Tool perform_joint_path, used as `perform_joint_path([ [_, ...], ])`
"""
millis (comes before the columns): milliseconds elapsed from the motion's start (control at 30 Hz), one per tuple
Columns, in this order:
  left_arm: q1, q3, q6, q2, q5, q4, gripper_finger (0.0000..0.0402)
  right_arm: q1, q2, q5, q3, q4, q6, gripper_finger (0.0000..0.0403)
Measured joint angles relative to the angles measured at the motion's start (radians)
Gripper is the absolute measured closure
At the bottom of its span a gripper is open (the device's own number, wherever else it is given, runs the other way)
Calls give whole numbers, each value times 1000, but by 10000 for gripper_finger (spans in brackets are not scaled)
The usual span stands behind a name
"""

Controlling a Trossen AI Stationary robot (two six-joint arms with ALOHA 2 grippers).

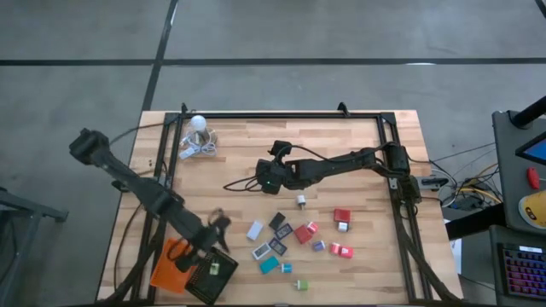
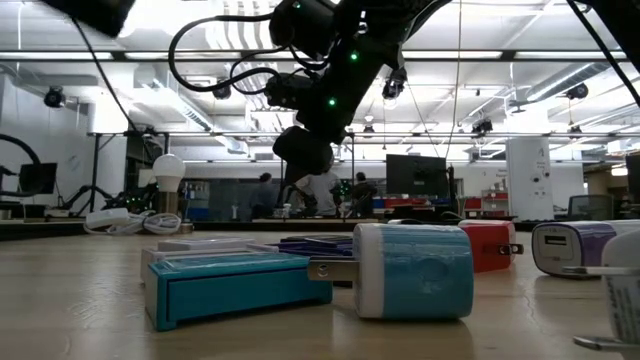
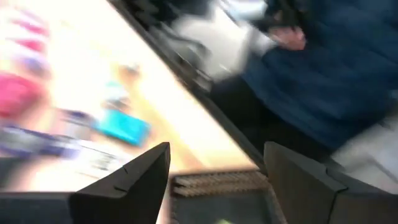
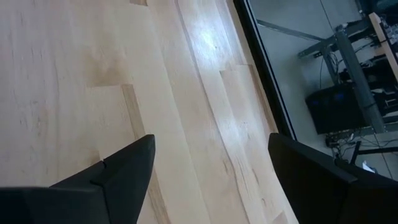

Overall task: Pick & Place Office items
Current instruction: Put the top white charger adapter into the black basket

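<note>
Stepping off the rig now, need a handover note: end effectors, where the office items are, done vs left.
Left end effector: over the front-left of the table, beside the flat black rectangular tray; open and empty in its wrist view.
Right end effector: mid-table above bare wood, open, empty.
Office items: small red, teal, white, black and purple blocky pieces scattered across the front-centre of the light wooden table.
Done: one small green piece lies on the black tray; the orange rectangular tray next to it shows nothing on it.
Left: the loose pieces on the table.
</note>
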Motion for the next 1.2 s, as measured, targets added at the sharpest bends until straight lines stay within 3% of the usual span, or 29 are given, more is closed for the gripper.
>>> perform_joint_path([
  [200, 1, -42, 124, -170, -383, 6, 136, 0, 0, 0, 0, 0, -2, 100],
  [300, 3, -86, 157, -201, -473, 81, 137, 0, 0, 0, 0, 0, -1, 103],
  [500, 8, -174, 293, -203, -490, 245, 138, 0, 0, 1, 0, 10, -21, 100],
  [800, 11, -213, 359, -204, -519, 249, 140, -1, 0, 0, 0, 54, -84, 93],
  [933, 15, -212, 407, -204, -579, 253, 140, 0, 0, -6, 0, 61, -7, 98],
  [1200, 67, -225, 414, -218, -583, 272, 140, 0, 0, -10, 0, 156, 178, 105],
])
